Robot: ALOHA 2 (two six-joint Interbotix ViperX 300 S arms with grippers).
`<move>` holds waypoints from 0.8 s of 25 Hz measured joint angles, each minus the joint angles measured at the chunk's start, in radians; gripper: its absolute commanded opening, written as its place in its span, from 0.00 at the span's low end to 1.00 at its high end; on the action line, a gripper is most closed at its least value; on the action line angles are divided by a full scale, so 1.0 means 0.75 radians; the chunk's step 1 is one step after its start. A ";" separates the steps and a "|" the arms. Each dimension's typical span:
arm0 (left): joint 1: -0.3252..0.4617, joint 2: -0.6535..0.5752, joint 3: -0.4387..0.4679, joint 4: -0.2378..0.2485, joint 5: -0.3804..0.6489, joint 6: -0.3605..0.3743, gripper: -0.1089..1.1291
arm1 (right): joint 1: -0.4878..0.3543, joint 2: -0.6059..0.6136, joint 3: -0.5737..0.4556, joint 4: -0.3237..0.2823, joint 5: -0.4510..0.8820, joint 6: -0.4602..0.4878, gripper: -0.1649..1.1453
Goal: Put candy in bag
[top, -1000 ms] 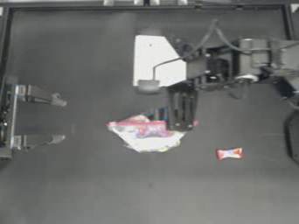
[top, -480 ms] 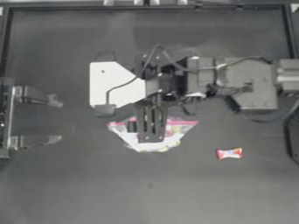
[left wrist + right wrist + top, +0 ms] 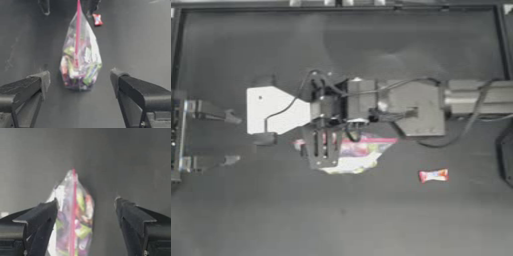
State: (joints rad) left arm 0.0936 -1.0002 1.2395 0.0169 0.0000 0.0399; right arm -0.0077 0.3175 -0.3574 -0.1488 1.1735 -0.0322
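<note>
Spanning the whole scene, the dark tabletop [image 3: 251, 210] carries the task's things. From the right, the right arm is stretched across the middle, its hand [image 3: 322, 150] held over the left end of the bag [image 3: 361, 152] with jaws apart, the bag partly between them. At the left edge the left hand [image 3: 211, 140] is parked, jaws wide apart. The candy [image 3: 433, 175] lies right of the bag, apart from it.

bag [image 3: 79, 62]: clear, pink-red strip, multicoloured contents | candy [image 3: 433, 175]: white, red ends
</note>
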 measured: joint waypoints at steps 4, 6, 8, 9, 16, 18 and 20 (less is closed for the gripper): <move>0.000 -0.014 0.012 0.000 -0.002 -0.002 0.90 | 0.012 0.045 -0.033 0.018 0.010 -0.018 0.86; 0.000 -0.025 0.018 0.000 -0.002 -0.002 0.90 | 0.014 0.057 -0.037 0.039 0.012 -0.020 0.86; 0.000 -0.035 0.022 0.000 -0.002 -0.002 0.90 | 0.014 0.065 -0.037 0.053 0.012 -0.018 0.86; 0.000 -0.039 0.022 0.000 -0.002 -0.002 0.90 | 0.014 0.070 -0.037 0.061 0.010 -0.020 0.86; 0.000 -0.041 0.029 0.000 -0.004 -0.002 0.90 | 0.008 0.094 -0.037 0.115 -0.016 -0.053 0.86; 0.000 -0.041 0.031 0.000 -0.004 -0.002 0.90 | 0.002 0.102 -0.037 0.131 -0.022 -0.059 0.86; 0.000 -0.041 0.031 0.000 -0.004 -0.002 0.90 | -0.002 0.106 -0.037 0.133 -0.027 -0.065 0.85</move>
State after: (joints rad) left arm 0.0936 -1.0308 1.2625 0.0169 -0.0031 0.0383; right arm -0.0092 0.3973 -0.3850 -0.0491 1.1536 -0.0813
